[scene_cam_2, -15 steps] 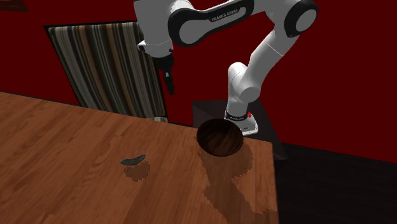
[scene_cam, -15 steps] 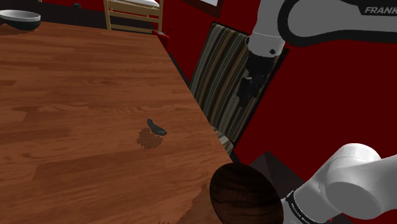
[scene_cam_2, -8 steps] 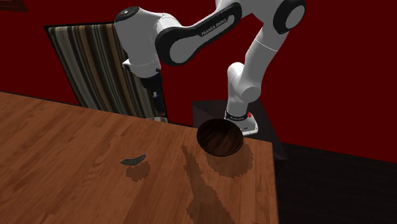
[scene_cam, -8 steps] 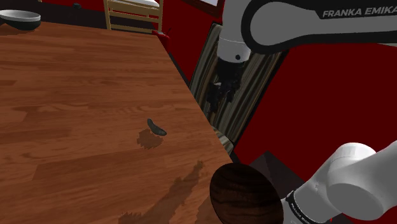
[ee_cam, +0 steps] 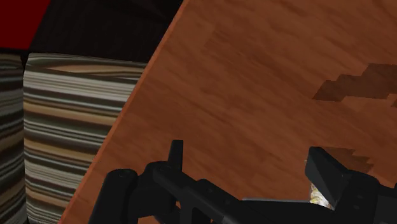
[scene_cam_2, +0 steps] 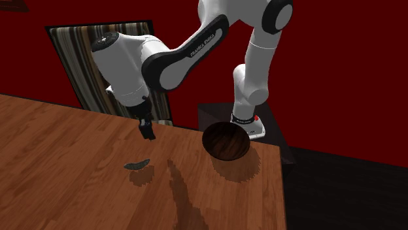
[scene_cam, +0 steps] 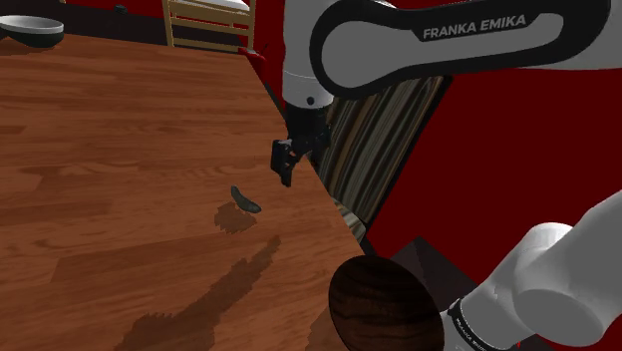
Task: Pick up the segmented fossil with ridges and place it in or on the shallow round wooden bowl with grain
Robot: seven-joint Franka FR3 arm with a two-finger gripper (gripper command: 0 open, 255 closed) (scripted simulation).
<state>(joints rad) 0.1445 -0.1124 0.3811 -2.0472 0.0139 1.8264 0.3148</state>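
Nothing done yet: the black gripper (scene_cam: 285,172), fingers spread and empty, hangs over the brown wooden table (scene_cam: 100,150) near the small dark curved ridged fossil (scene_cam: 245,199), which lies untouched, well apart from the dark round wooden bowl (scene_cam: 384,304); grasp, carry and placing remain.

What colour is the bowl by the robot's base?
The bowl is dark brown, wood-grained; clearest in second exterior view.

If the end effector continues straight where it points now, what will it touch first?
The end effector would probably hit the bare table near its edge, not the fossil; depth is unclear.
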